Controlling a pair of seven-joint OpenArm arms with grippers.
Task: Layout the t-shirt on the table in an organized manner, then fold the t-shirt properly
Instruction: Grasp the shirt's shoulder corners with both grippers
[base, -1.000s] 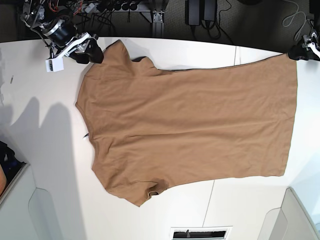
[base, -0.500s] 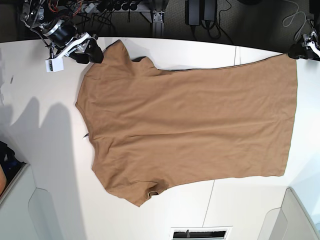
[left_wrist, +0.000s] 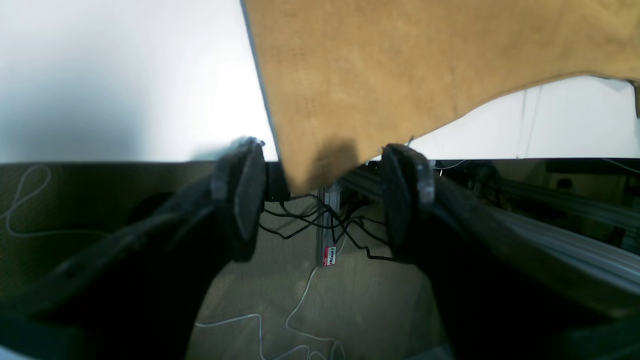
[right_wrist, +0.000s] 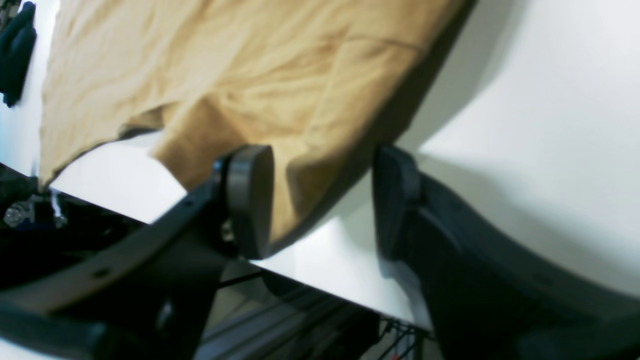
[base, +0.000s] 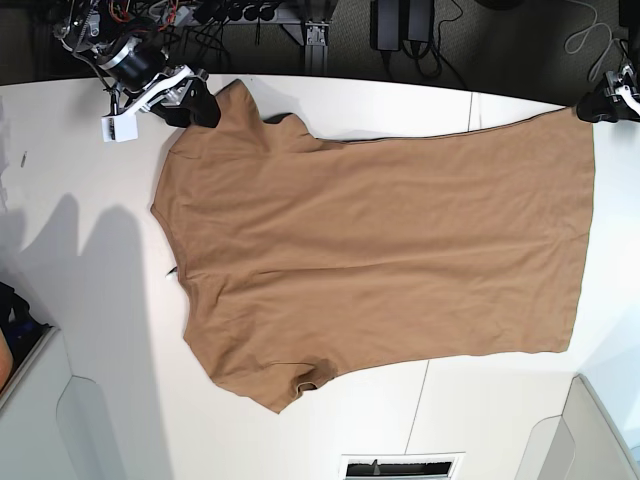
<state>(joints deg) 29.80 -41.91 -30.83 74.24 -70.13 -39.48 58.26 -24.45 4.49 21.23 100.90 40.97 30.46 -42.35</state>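
Note:
The tan-brown t-shirt (base: 380, 240) lies spread flat on the white table (base: 80, 300), sleeves to the left and hem to the right. My right gripper (base: 203, 106) is at the far sleeve's tip. In the right wrist view it (right_wrist: 320, 200) is open, with the sleeve's edge (right_wrist: 300, 150) lying between the fingers (right_wrist: 247, 200). My left gripper (base: 592, 107) sits at the far hem corner by the table's back edge. In the left wrist view it (left_wrist: 322, 200) is open, and the shirt's corner (left_wrist: 320, 165) droops over the edge between the pads (left_wrist: 405, 200), unpinched.
Behind the table's far edge are dark floor, cables (left_wrist: 310, 220) and power bricks (base: 400, 25). Grey panels (base: 90, 420) flank the near corners, with a slotted opening (base: 400, 467) at the front middle. Seams (base: 415, 420) cross the tabletop.
My right gripper has shifted a little to the right and back, closer onto the far sleeve. The left gripper and the shirt have stayed put.

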